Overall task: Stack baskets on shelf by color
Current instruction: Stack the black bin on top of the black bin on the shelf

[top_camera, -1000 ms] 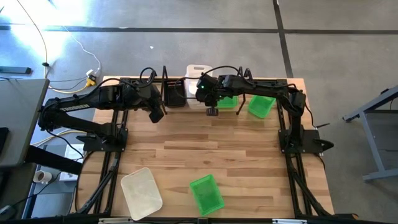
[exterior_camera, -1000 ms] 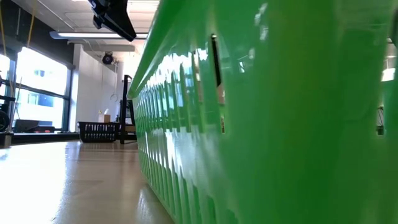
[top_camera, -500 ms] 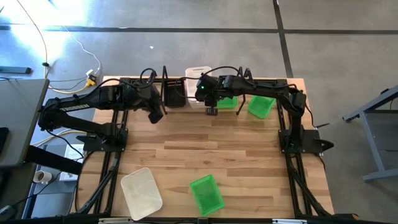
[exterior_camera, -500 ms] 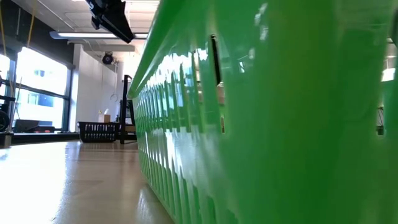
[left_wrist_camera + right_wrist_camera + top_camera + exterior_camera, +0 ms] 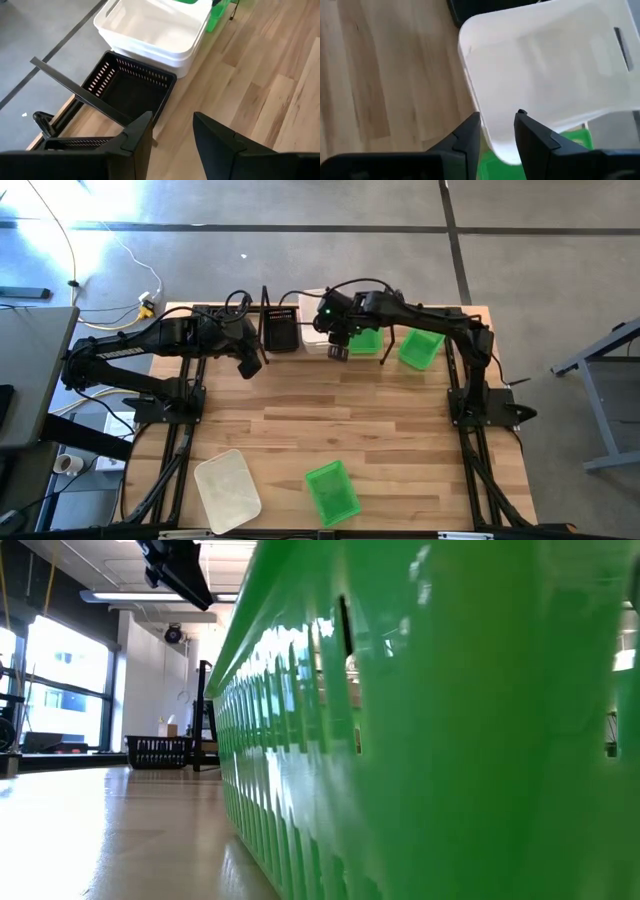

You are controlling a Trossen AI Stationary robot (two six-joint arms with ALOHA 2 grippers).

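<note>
The right gripper (image 5: 497,125) hangs over the back of the tabletop (image 5: 380,420) with its fingers (image 5: 470,132) parted by a narrow gap and nothing between them; the near rim of the white baskets (image 5: 545,70) lies just below and ahead of the tips, not touched as far as can be seen. A strip of green basket (image 5: 570,140) shows under that rim in the right wrist view.

The left gripper (image 5: 172,130) waits near the back left of the tabletop, its fingers (image 5: 137,135) likewise a little apart and empty, above bare wood just beside the black basket (image 5: 125,92).

The left wrist view shows what the high view cannot: the white baskets (image 5: 155,30) are two nested together, standing against the black basket, with a thin black rod of the shelf (image 5: 80,92) crossing over the black one.

From above, the black basket (image 5: 282,332), the white pair (image 5: 312,330) and a green basket (image 5: 366,341) sit in a row along the back edge, another green basket (image 5: 420,349) tilted just beyond them. At the front lie a lone white basket (image 5: 227,490) and a lone green basket (image 5: 331,491), near each other but apart.

The low view is almost filled by the slotted wall of that front green basket (image 5: 420,740).
</note>
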